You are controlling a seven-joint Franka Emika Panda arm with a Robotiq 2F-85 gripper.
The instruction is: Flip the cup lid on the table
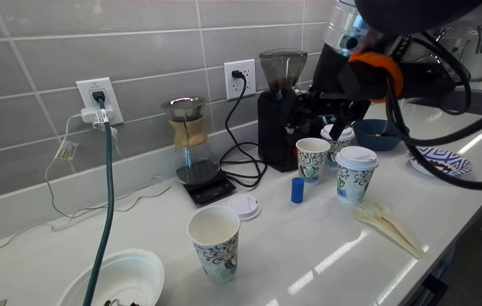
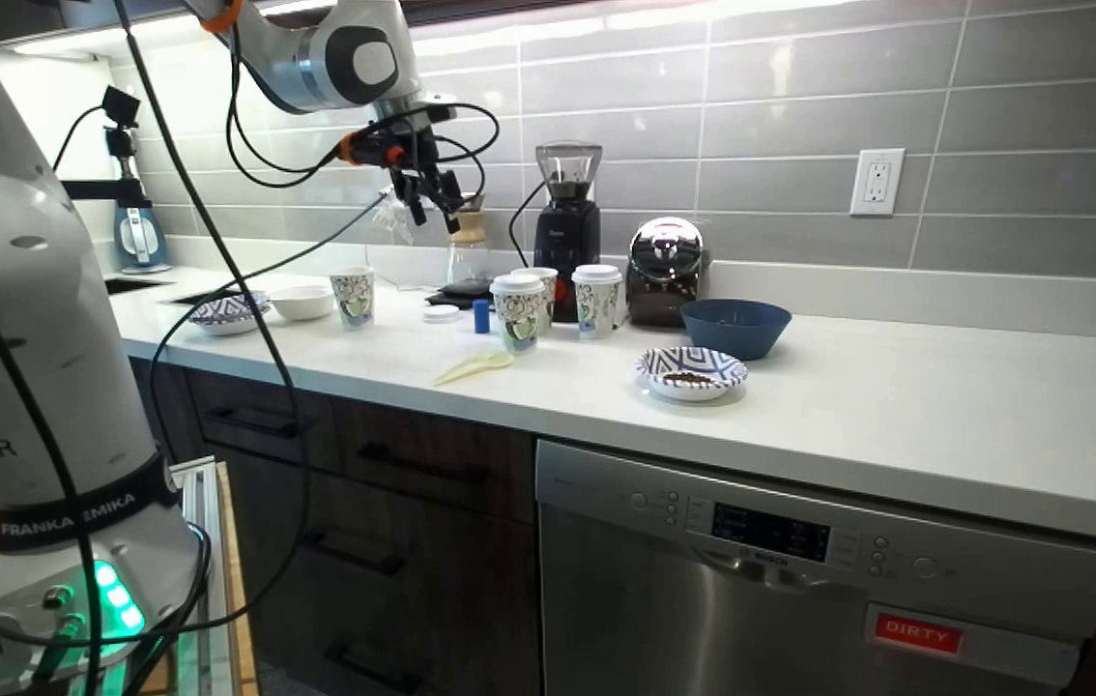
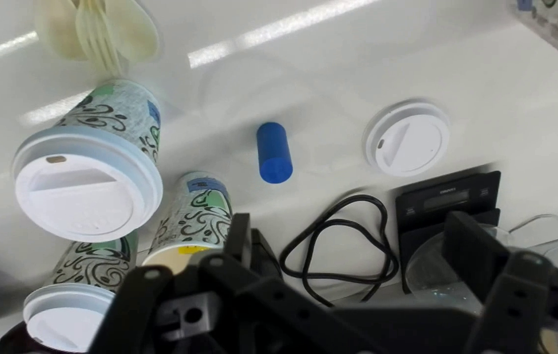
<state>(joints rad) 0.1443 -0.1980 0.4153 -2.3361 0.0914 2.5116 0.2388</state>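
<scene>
The cup lid is a small white round disc lying flat on the white table. It also shows in an exterior view and in the wrist view, where its sip hole and raised top face up. In the wrist view it lies beyond the fingertips, apart from them. My gripper is open, with its fingers wide apart and nothing between them. In both exterior views the gripper hangs above the table, raised over the cups and away from the lid.
A blue cylinder stands beside the lid. A black scale with a glass carafe stands behind it, and an open paper cup in front. Lidded cups, another open cup, a grinder and pale cutlery are nearby.
</scene>
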